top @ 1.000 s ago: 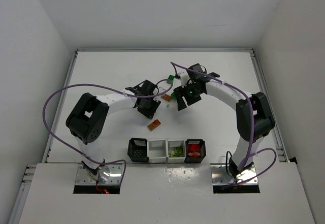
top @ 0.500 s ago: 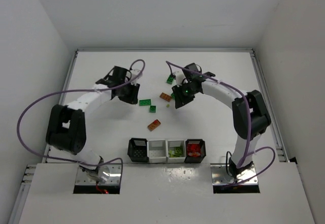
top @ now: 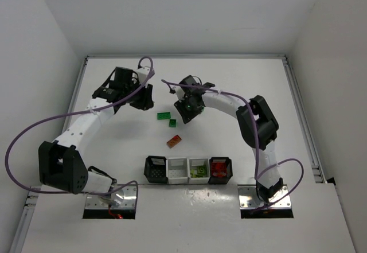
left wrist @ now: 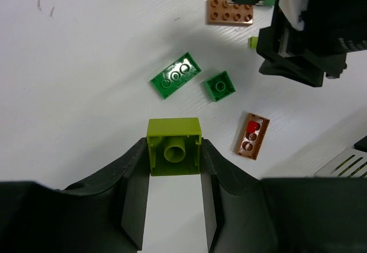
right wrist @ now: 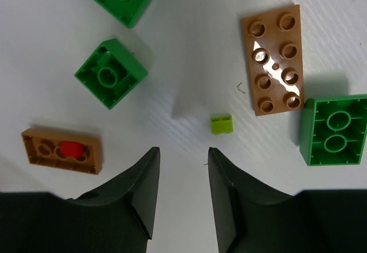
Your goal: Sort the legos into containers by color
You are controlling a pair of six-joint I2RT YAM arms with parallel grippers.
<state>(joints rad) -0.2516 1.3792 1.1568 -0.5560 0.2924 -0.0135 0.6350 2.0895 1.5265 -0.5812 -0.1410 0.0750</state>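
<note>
Yellow-green brick (left wrist: 174,155) is up in the left gripper (left wrist: 174,145), pinched across its two flat side walls with the hollow underside facing the wrist camera, out over the far-left part of the table (top: 126,144). It's a sound hold. The plastic is hard, light and stiff with no give, but it is smooth, so a squeeze square across parallel faces is what should keep it from twisting out. Its home looks to be the white container (top: 199,162), third from the left in the row of four at the near edge, which already shows yellow-green inside.

Over to the right gripper (right wrist: 180,167): its fingers are parted to a modest gap with nothing between them, hovering low over the scatter at mid-table. Just past one fingertip lies a tiny yellow-green piece (right wrist: 221,124), flat on the table, clear of the orange-brown plate (right wrist: 276,59) and the dark green brick (right wrist: 336,129) lying studs-down beside it.

That tiny one looks the fiddly customer. It is nearly weightless and slick, and likely to skate or flip if clipped off-centre, so the jaws should straddle it squarely. A second orange-brown plate (right wrist: 62,150) carries a small red piece (right wrist: 71,148) in its upturned hollow underside, and those two probably need separating before sorting.
</note>
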